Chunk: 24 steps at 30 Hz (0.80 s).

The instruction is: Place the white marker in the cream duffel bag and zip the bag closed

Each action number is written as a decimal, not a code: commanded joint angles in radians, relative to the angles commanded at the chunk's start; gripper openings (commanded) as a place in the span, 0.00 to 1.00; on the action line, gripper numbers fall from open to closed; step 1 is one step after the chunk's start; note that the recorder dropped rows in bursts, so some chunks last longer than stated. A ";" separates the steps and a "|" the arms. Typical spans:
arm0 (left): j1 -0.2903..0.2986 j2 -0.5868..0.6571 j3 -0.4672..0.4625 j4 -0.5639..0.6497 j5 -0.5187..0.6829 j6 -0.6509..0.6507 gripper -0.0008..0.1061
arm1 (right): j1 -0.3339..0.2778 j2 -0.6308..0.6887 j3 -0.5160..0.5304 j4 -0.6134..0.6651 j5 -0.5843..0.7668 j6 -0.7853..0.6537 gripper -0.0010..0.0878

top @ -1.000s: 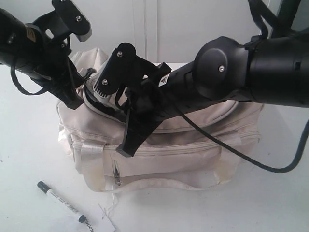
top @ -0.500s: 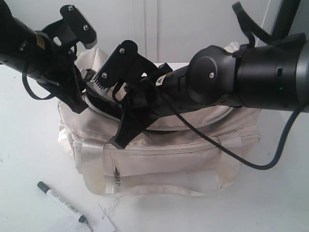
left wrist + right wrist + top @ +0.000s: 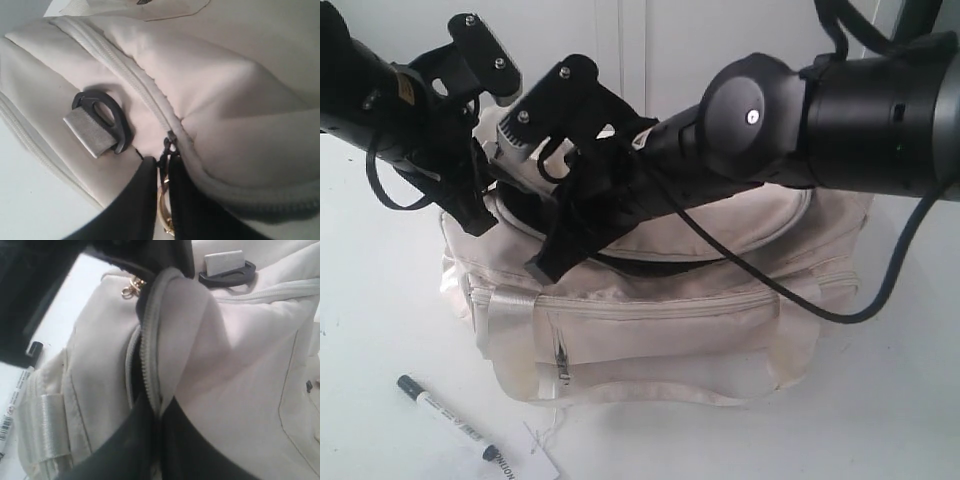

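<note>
White marker (image 3: 448, 417) lies on table (image 3: 380, 330) in front of cream duffel bag (image 3: 650, 340), paper tag (image 3: 525, 462) just beside it. L gripper (image 3: 162, 167) pinches gold chain pull (image 3: 165, 212) near bag's black end ring (image 3: 107, 117). R gripper (image 3: 157, 415) is clamped on bag's zip edge. Both arms cross over bag top.

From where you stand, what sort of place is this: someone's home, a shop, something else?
Most likely a robot lab or test bench. A plain white table holds just the job at hand, a black left arm and right arm reach over a cream duffel bag, and plain white panels stand behind.
</note>
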 joint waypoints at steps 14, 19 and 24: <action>0.000 -0.087 0.000 0.004 0.000 -0.006 0.53 | -0.056 0.020 -0.111 -0.056 0.168 0.179 0.01; 0.000 -0.158 0.000 0.004 0.038 -0.007 0.53 | -0.056 0.024 -0.137 -0.056 0.212 0.195 0.01; 0.000 -0.201 0.000 -0.003 0.152 -0.033 0.48 | -0.078 0.024 -0.180 -0.056 0.285 0.247 0.01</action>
